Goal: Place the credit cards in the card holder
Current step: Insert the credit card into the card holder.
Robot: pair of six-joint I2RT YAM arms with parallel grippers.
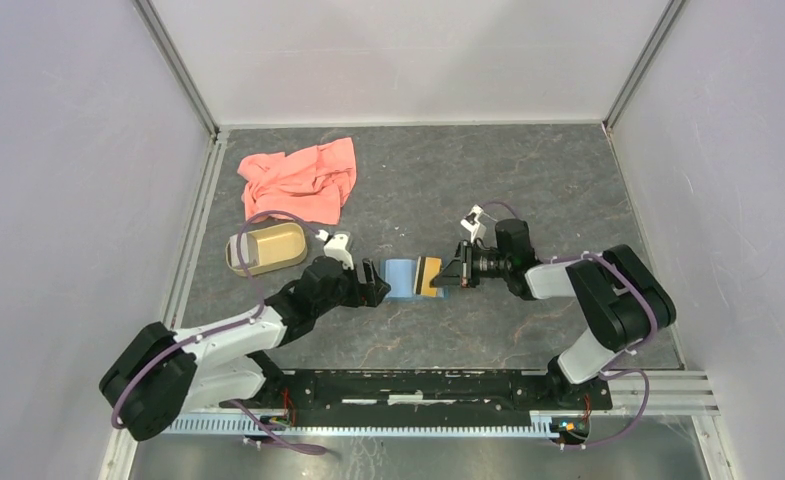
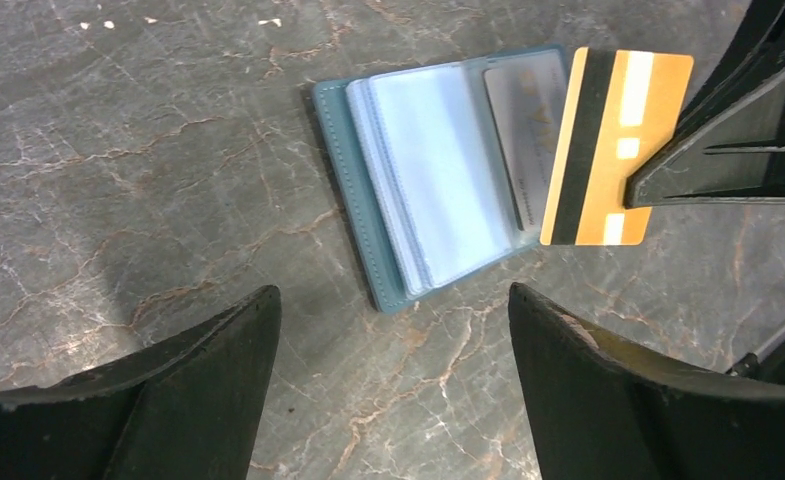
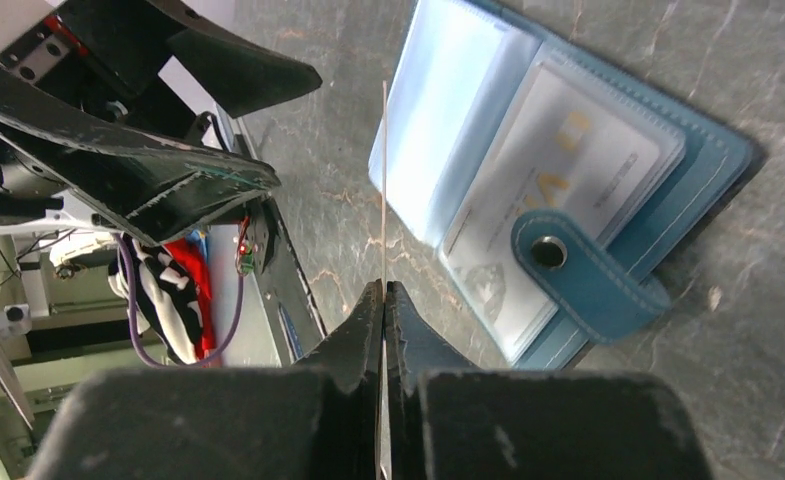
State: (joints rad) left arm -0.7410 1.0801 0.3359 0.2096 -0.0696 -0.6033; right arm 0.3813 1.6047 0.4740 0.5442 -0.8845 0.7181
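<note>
The teal card holder (image 1: 400, 277) lies open on the table, its light blue sleeves up. It also shows in the left wrist view (image 2: 438, 175) and the right wrist view (image 3: 608, 200). A pale card (image 2: 526, 130) sits in one sleeve. My right gripper (image 1: 452, 276) is shut on the gold-yellow card (image 1: 429, 275) with a dark stripe (image 2: 580, 150), held above the holder's right side. In the right wrist view this card shows edge-on (image 3: 383, 180). My left gripper (image 1: 378, 287) is open and empty, just left of the holder. The dark card is out of view.
A tan oval dish (image 1: 265, 249) stands behind the left arm. A salmon-pink cloth (image 1: 301, 179) lies crumpled at the back left. Grey walls enclose the table on three sides.
</note>
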